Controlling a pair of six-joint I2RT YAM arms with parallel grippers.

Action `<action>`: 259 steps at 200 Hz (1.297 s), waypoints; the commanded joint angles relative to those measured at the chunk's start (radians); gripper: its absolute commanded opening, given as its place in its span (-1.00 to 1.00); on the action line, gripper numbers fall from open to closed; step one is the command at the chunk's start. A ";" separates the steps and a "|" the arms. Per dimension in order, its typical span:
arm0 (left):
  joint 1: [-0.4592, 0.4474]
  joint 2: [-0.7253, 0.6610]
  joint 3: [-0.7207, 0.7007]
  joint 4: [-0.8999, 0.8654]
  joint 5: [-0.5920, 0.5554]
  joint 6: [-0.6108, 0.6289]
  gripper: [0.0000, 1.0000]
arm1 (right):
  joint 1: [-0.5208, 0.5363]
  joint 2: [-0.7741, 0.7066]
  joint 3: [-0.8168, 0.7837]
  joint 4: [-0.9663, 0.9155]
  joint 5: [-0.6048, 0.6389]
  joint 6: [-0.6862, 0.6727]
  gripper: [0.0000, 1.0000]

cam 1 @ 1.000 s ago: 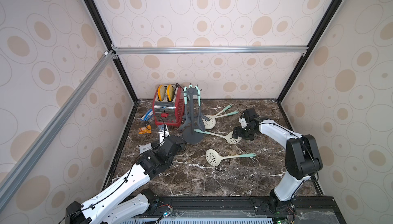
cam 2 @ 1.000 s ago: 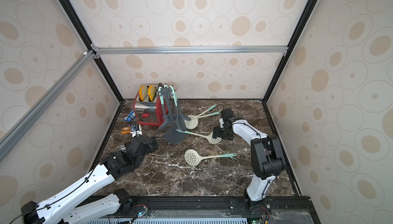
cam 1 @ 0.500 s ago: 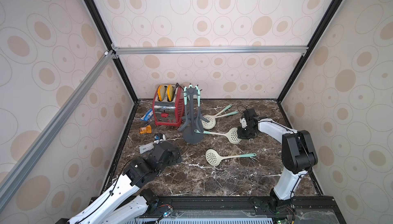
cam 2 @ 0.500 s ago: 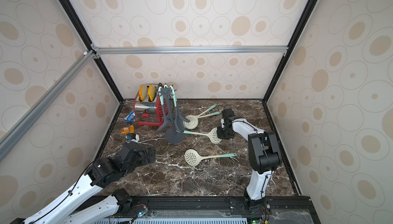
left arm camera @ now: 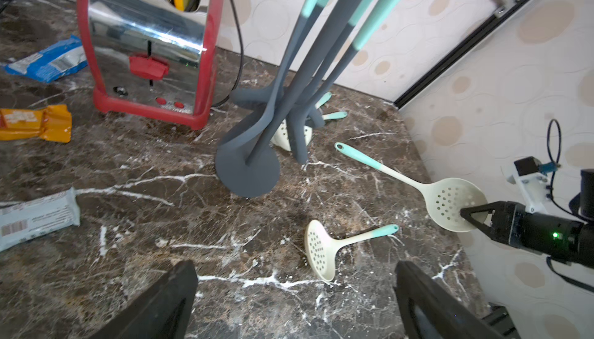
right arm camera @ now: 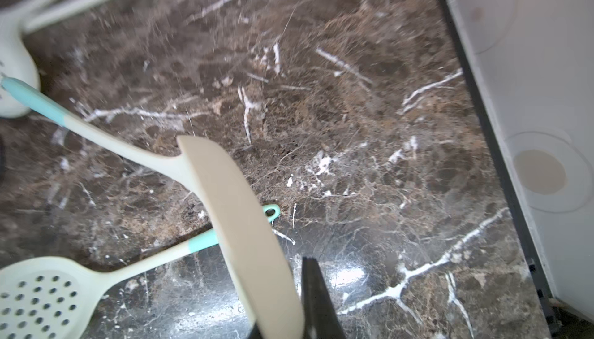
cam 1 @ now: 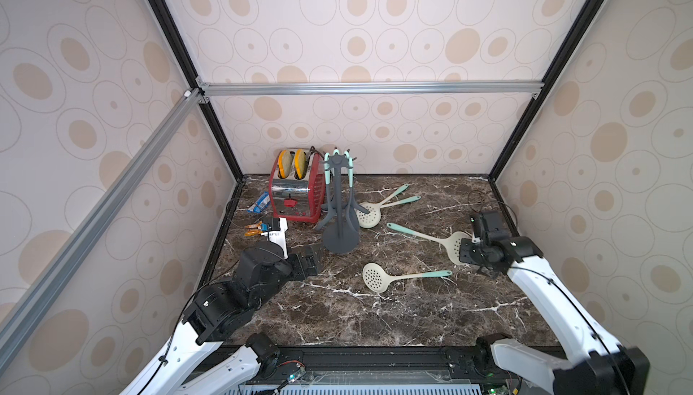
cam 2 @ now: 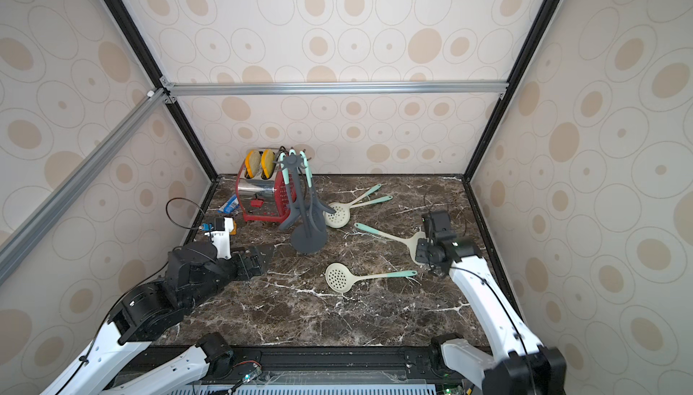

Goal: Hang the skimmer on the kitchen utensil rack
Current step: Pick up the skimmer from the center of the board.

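In a top view, the skimmer [cam 1: 454, 247] is held at 3 o'clock from the kitchen utensil rack [cam 1: 339, 241]. Left wrist: the left tool [left arm camera: 294, 266] is spread wide, empty. Right wrist: only the bowl's thin rim is pinched by the right tool [right arm camera: 289, 315], so it could be dropped.

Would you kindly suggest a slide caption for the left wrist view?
The right hand grips a cream skimmer by its bowl rim; the dark grey utensil rack stands beside a red toaster.

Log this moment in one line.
right gripper: shut on skimmer bowl | left gripper: open, empty, near rack | skimmer: not yet hung | rack: upright
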 commanded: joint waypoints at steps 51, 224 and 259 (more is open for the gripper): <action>-0.001 0.091 0.201 0.373 0.354 0.164 0.88 | -0.002 -0.264 0.030 0.318 -0.545 0.342 -1.00; -0.001 0.309 0.372 0.713 0.438 0.126 -0.18 | 0.371 -0.269 -0.023 0.533 -0.546 0.377 -1.00; -0.001 0.295 0.362 0.703 0.429 0.111 -1.00 | 0.370 -0.285 -0.026 0.483 -0.495 0.347 -1.00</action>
